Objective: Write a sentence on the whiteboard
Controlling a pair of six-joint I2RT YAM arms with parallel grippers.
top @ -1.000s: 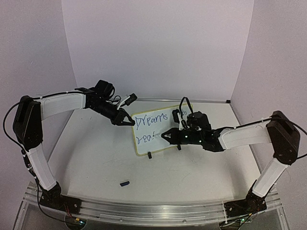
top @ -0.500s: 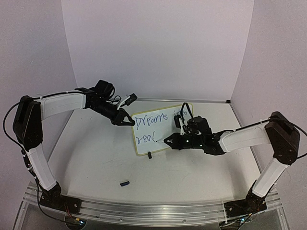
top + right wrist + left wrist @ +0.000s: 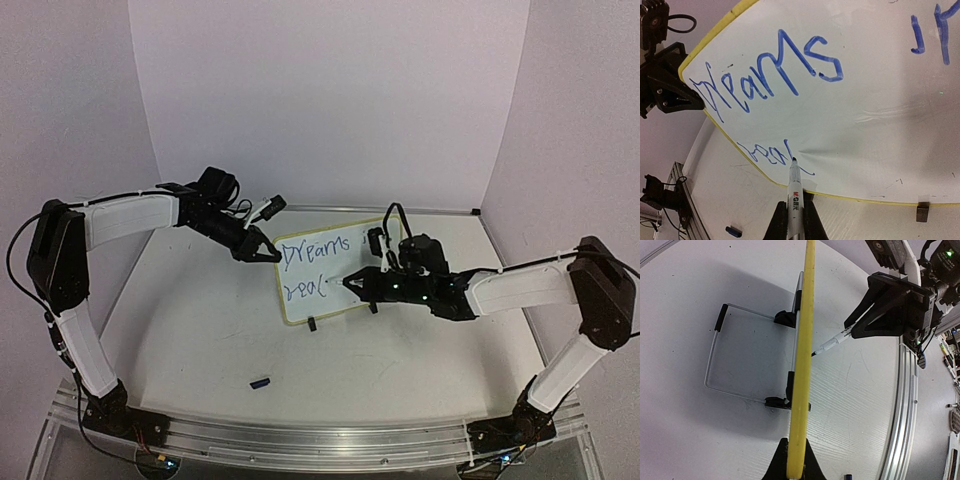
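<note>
The whiteboard [image 3: 350, 305] stands tilted at mid-table on black clip feet. The sentence [image 3: 315, 250] is blue script: "Dreams", part of a word at the top right, and "real" [image 3: 771, 152] below. My left gripper [image 3: 268, 253] is shut on the board's left yellow edge [image 3: 802, 365]; its tips [image 3: 796, 455] clamp that frame. My right gripper [image 3: 352, 283] is shut on a white marker [image 3: 795, 192]. The marker tip is just off the board near the end of "real". The marker also shows in the left wrist view [image 3: 832, 343].
A small blue marker cap [image 3: 260, 382] lies on the table in front of the board, also in the right wrist view [image 3: 733, 231]. A wire stand [image 3: 715, 360] props the board from behind. An aluminium rail [image 3: 300, 440] runs along the near edge.
My right gripper dipped down-right with the marker, then came back up to the right. The last stroke of "real" is now longer. The left arm and board have not moved.
</note>
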